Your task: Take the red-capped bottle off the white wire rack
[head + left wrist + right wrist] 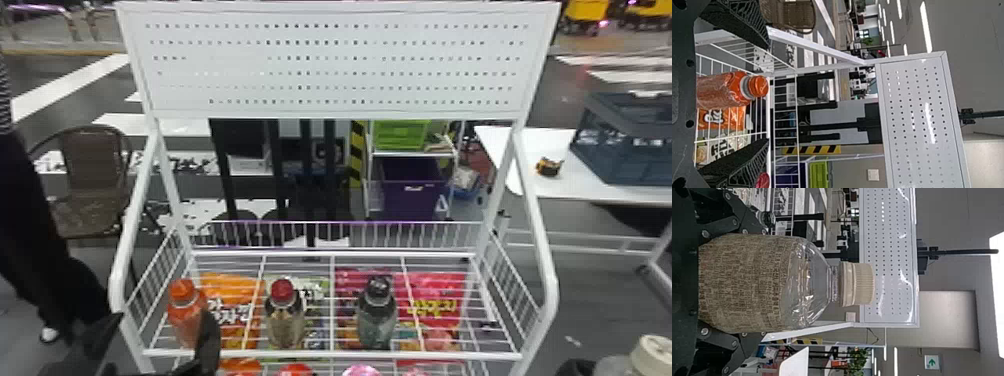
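White wire rack [330, 355], on it orange bottle [184, 315], red-capped bottle [285, 325], dark-capped bottle [377, 322]

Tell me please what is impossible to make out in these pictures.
Red-capped bottle, rear side: turned away in head view; a finger of the left hand covers its body in left wrist view.
Orange bottle, lower right side: behind the same hand in head view.
White-capped bottle, bottom: behind right hand in right wrist view, cut by the bottom edge in head view.
Things below the shelf: cut by bottom edge, head view.
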